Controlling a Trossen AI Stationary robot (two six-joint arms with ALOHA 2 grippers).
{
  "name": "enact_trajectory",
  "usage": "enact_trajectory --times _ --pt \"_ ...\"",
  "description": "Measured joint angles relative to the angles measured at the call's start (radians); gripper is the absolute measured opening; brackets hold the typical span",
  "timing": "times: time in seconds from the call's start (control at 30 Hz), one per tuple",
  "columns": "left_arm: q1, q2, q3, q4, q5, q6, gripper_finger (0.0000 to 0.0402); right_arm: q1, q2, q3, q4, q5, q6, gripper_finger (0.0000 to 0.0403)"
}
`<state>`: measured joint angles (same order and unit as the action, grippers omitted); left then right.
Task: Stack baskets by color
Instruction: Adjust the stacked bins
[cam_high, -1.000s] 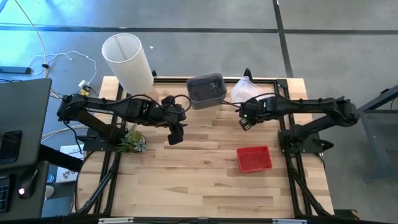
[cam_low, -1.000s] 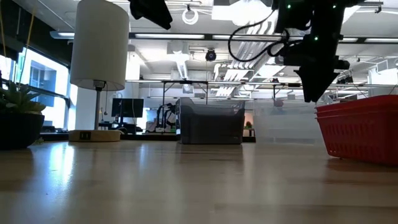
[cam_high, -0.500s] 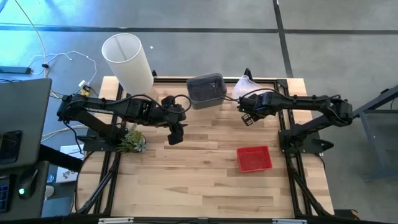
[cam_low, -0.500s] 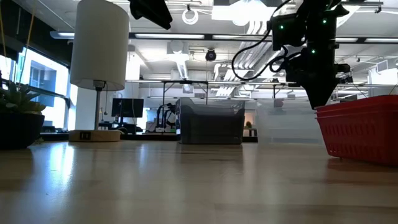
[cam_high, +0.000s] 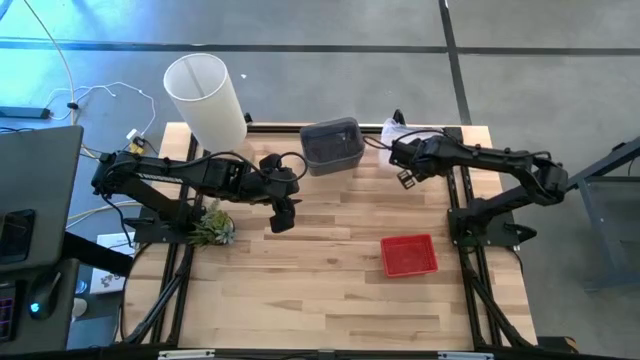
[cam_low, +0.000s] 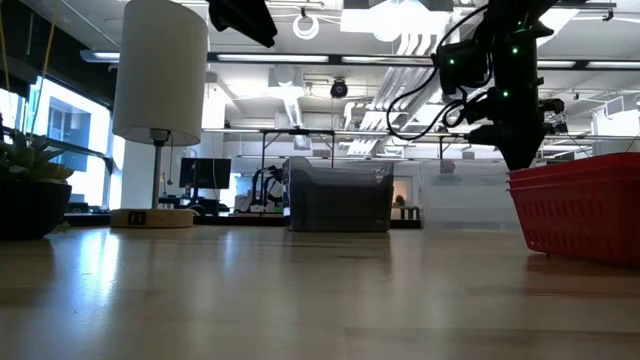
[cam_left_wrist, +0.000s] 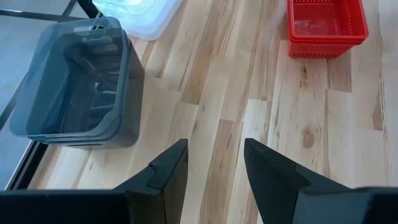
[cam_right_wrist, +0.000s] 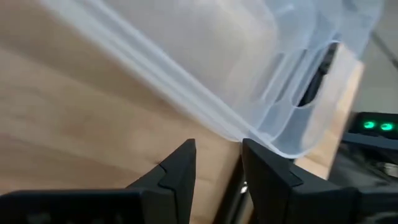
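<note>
Stacked dark grey baskets (cam_high: 332, 143) (cam_left_wrist: 74, 87) rest on their base at the table's far middle. Right of them stand stacked clear baskets (cam_high: 390, 131) (cam_right_wrist: 261, 56), partly under my right arm. A red mesh basket (cam_high: 409, 255) (cam_low: 585, 205) sits at the near right. My right gripper (cam_high: 407, 177) (cam_right_wrist: 217, 171) hovers open and slants down, with the clear stack's rim corner (cam_right_wrist: 239, 140) just beyond its fingertips; I see no contact. My left gripper (cam_high: 283, 215) (cam_left_wrist: 214, 174) hangs open above the bare wood at mid-table.
A tall white lamp (cam_high: 205, 95) (cam_low: 158, 80) stands at the far left corner and a small green plant (cam_high: 212, 228) at the left edge. Bare wooden tabletop (cam_high: 320, 290) stretches across the near half. The frame rail (cam_high: 455, 190) runs along the right edge.
My right gripper has swung toward the table's far right corner, up to the clear baskets, and turned as it went. Its fingers keep the same gap. The clear baskets have shifted to the right; the other baskets have kept their places.
</note>
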<state>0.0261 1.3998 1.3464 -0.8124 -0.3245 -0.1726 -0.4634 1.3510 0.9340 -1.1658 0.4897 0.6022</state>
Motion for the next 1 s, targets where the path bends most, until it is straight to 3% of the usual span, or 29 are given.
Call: enact_trajectory --times 0.33,0.67,1.0 --pt "0.0 0.0 0.0 0.0 0.0 0.0 0.0145 -0.058 0.0 0.0 0.019 0.102 -0.068 0.0119" --pt "0.0 0.0 0.0 0.0 0.0 -0.015 0.0145 0.093 -0.011 0.0 0.086 -0.063 -0.026 0.0119" --pt "0.0 0.0 -0.008 -0.009 0.0 -0.059 0.0145 0.222 -0.012 0.0 0.366 -0.172 -0.083 0.0119"
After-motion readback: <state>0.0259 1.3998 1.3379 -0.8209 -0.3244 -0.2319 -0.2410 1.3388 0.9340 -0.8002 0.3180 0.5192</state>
